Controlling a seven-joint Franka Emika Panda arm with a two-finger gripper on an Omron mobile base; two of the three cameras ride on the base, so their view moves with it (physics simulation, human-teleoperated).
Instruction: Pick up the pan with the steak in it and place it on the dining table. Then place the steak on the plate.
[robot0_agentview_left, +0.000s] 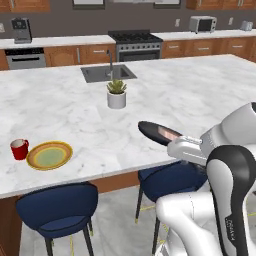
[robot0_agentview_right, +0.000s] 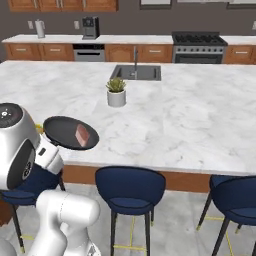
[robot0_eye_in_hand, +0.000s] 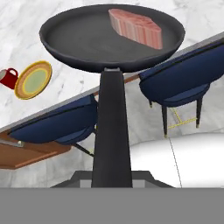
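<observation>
Pan (robot0_eye_in_hand: 87, 39): dark, shallow, round; pinkish streaked steak (robot0_eye_in_hand: 135, 27) inside.

bare marble (robot0_agentview_left: 60, 107) ahead, potted plant (robot0_agentview_left: 116, 94) mid-table

A dark wall (robot0_agentview_left: 60, 22) is running behind wooden cabinets (robot0_agentview_right: 150, 52) topped with a pale counter (robot0_agentview_left: 55, 41). A black stove (robot0_agentview_left: 136, 44), a built-in oven (robot0_agentview_left: 25, 58), a coffee machine (robot0_agentview_left: 21, 30) and a toaster oven (robot0_agentview_left: 202, 23) are lining it. Blue stools (robot0_agentview_right: 130, 192) are standing on a grey tiled floor (robot0_agentview_right: 175, 225).
</observation>
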